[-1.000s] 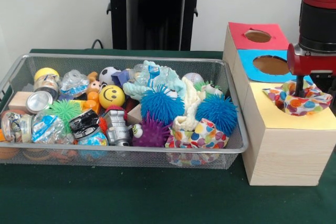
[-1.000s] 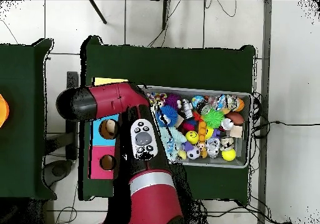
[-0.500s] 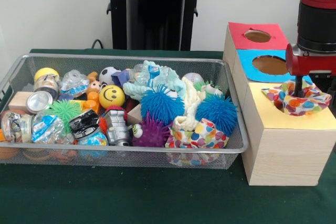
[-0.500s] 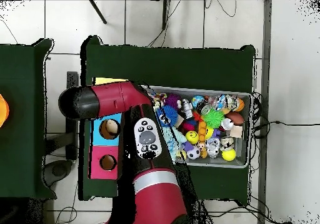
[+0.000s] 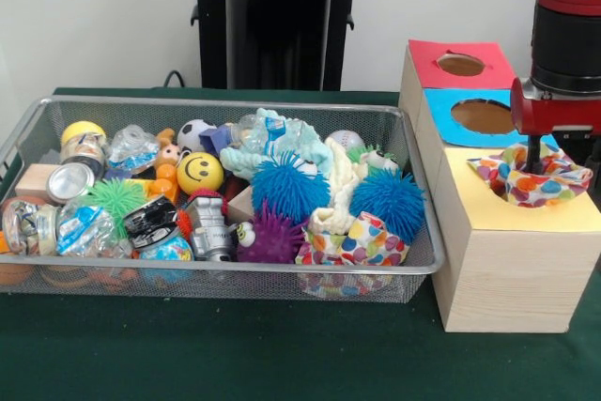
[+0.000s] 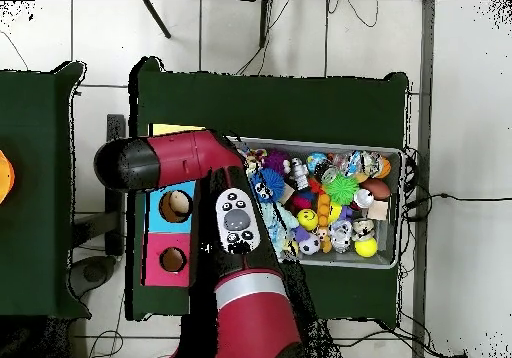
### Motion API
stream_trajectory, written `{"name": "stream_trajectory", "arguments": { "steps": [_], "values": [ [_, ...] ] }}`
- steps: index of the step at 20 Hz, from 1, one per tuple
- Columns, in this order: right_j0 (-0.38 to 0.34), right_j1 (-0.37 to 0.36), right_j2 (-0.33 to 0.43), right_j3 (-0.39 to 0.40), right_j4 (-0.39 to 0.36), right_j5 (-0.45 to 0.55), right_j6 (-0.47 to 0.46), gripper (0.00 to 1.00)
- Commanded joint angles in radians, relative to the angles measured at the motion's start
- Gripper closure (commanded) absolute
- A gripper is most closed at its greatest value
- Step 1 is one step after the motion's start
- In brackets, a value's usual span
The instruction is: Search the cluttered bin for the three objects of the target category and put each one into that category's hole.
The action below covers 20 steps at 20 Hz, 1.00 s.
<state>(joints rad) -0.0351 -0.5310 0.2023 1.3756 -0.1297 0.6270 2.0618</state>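
A polka-dot cloth (image 5: pixel 531 178) sits bunched in the hole of the yellow section (image 5: pixel 526 215) of a wooden box, the nearest of its three coloured tops. The gripper (image 5: pixel 534 151) reaches down into the folds of this cloth; it is released, though the fabric hides its tips. Behind the yellow section lies a blue section (image 5: pixel 484 116) with an open round hole, and farthest back a red section (image 5: pixel 460 64), also with an open hole.

To the left of the box stands a wire mesh bin (image 5: pixel 216 274) on a dark green table (image 5: pixel 235 349). It is crowded with toys. At the near right corner of the bin lies a second polka-dot cloth (image 5: pixel 362 242). Beside it sit a purple spiky ball (image 5: pixel 272 237), a silver toy robot (image 5: pixel 208 228) and, at the near left, crumpled clear plastic wrappers (image 5: pixel 80 229). Further in are two blue spiky balls (image 5: pixel 290 186), a green spiky ball (image 5: pixel 116 197), a yellow smiley ball (image 5: pixel 199 172) and a shiny can (image 5: pixel 69 181). A pale cream cloth (image 5: pixel 342 185) drapes between the blue balls. Towards the far wall are a light blue cloth (image 5: pixel 282 138), a small soccer ball (image 5: pixel 194 133) and a baseball (image 5: pixel 345 141).

From overhead, the red arm (image 6: pixel 185 164) crosses over the box.
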Motion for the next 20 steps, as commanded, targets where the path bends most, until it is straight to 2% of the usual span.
{"name": "stream_trajectory", "arguments": {
  "steps": [1,10,20],
  "values": [
    [-0.084,-0.018,0.002,0.048,-0.032,0.099,-0.047,0.0],
    [-0.069,-0.027,-0.009,0.023,-0.031,0.142,-0.025,0.0],
    [-0.063,-0.033,-0.013,0.037,-0.044,0.114,-0.024,0.0]
  ]
}}
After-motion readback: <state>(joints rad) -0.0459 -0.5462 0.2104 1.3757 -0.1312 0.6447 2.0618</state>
